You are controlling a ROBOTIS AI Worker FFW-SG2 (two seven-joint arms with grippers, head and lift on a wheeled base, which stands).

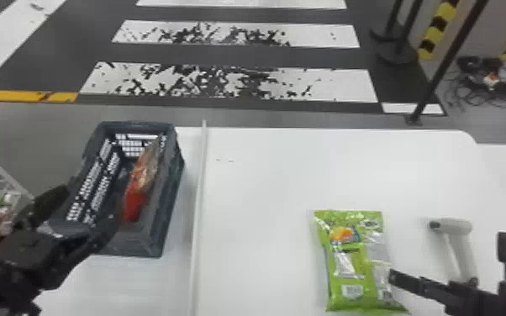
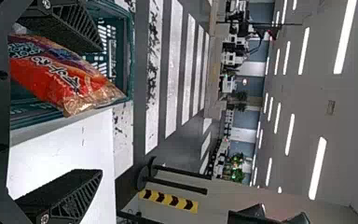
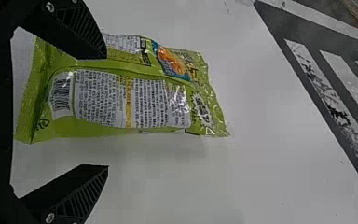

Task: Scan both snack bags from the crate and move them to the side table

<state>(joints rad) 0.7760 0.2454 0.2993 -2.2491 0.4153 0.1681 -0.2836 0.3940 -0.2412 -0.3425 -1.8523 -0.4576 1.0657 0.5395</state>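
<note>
White stripes (image 1: 332, 35) cross the dark floor beyond my white table (image 1: 264, 189), where the green bag (image 1: 344, 252) lies flat with a barcode label (image 3: 61, 95) facing up. The red bag (image 1: 138, 185) is in the crate (image 1: 168, 197), leaning on its wall on my right side. My left gripper (image 2: 101, 111) is at the crate, its 2 fingers wide apart with nothing between them in its grasp. My right gripper (image 3: 106, 111) is just as wide open and empty, low by the near end of the green bag, with 1 finger over part of it. The scanner (image 1: 454, 226) lies on the table to the right of that bag. I judge the step in hand is to pick up the scanner and read the green bag; I can't tell whether it has been read already. To do it well, I'd lift the right fingers clear of the bag first, since a low sideways sweep could drag or crease it. Then I'd bring 1 finger down each side of the scanner's handle, close evenly and aim it squarely at the barcode, tilting a little if the shiny film throws glare. The red bag can wait its turn.
</note>
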